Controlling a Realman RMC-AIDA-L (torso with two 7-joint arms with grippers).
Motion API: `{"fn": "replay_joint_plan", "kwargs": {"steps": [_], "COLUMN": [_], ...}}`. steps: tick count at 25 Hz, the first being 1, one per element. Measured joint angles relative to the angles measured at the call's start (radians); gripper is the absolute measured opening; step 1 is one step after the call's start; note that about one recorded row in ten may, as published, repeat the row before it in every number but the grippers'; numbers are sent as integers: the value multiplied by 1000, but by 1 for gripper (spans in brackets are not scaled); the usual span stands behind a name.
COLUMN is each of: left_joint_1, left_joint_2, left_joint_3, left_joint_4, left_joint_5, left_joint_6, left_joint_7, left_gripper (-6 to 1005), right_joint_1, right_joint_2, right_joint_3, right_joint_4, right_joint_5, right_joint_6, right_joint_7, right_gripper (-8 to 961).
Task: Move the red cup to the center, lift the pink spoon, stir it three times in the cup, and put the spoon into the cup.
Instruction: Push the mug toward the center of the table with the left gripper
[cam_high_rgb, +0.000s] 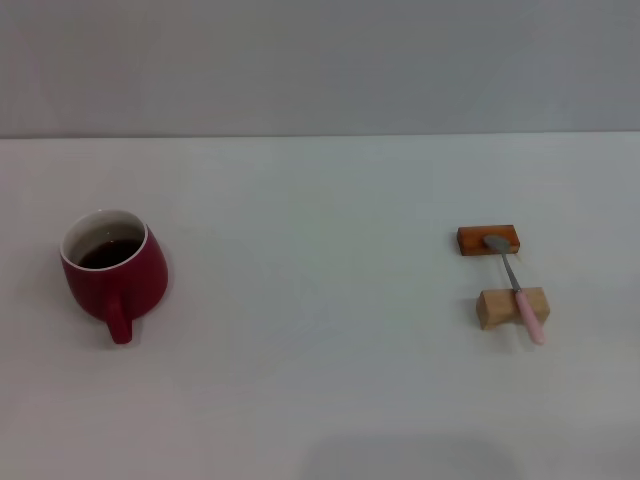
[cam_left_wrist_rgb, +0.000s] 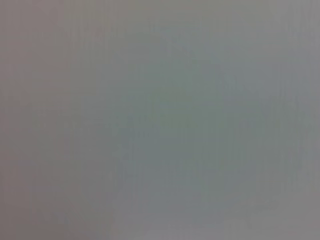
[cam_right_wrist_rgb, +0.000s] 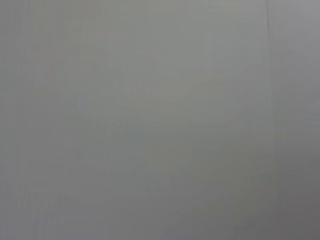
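From my head camera, the rounded dark red ceramic mug, the red cup, stands upright on the pale counter far to my left, white inside, dark liquid in it, its loop handle turned toward me. Well apart, on my right, the pink spoon lies bridged across two small blocks: its silver bowl rests on the orange-brown wooden block, and its pale pink handle crosses the tan wooden block and overhangs toward me. Neither of my arms shows here, so neither pincer is at work.

The first step, as I judge it, is shifting the cup to the middle, and it has not begun. I would bring my left pincer in over the handle side, grip the rim or handle squarely, and slide or carry the cup level and slowly, since the liquid could slosh. I should set it short of the blocks, leaving room to lift the spoon by its raised handle afterwards.

My left wrist camera shows only a blank grey surface; my own pincer is absent, so whether it is apart or together I cannot tell.

My right wrist camera shows the same plain grey, pincer unseen.

No brand, label or writing can be read anywhere.
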Motion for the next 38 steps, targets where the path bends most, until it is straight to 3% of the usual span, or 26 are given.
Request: {"fn": "replay_joint_plan", "kwargs": {"steps": [6,11,13,29,38], "left_joint_1": [1,8,9,10,4], "left_joint_2": [-2,-5,-7,-12,-14], "left_joint_3": [14,102,154,483,524], "left_joint_4": [6,16,24,45,48], "left_joint_5": [3,17,18,18,18], "left_joint_6": [-6,-15,-16,-15,-16], "left_joint_7": [0,49,87,320,321], "left_gripper": [345,177,0,6,13], "right_joint_1": [2,2,2,3,3], "right_joint_2": [-1,-2,-2,-3,-5], "right_joint_3": [1,4,3,-1,-4], "right_joint_4": [0,0,0,0,0], "right_joint_5": [0,0,0,0,0], "right_joint_6": [0,-1,-4,-7,-8], "right_joint_7": [0,0,0,0,0], "right_gripper": [574,574,574,574,574]}}
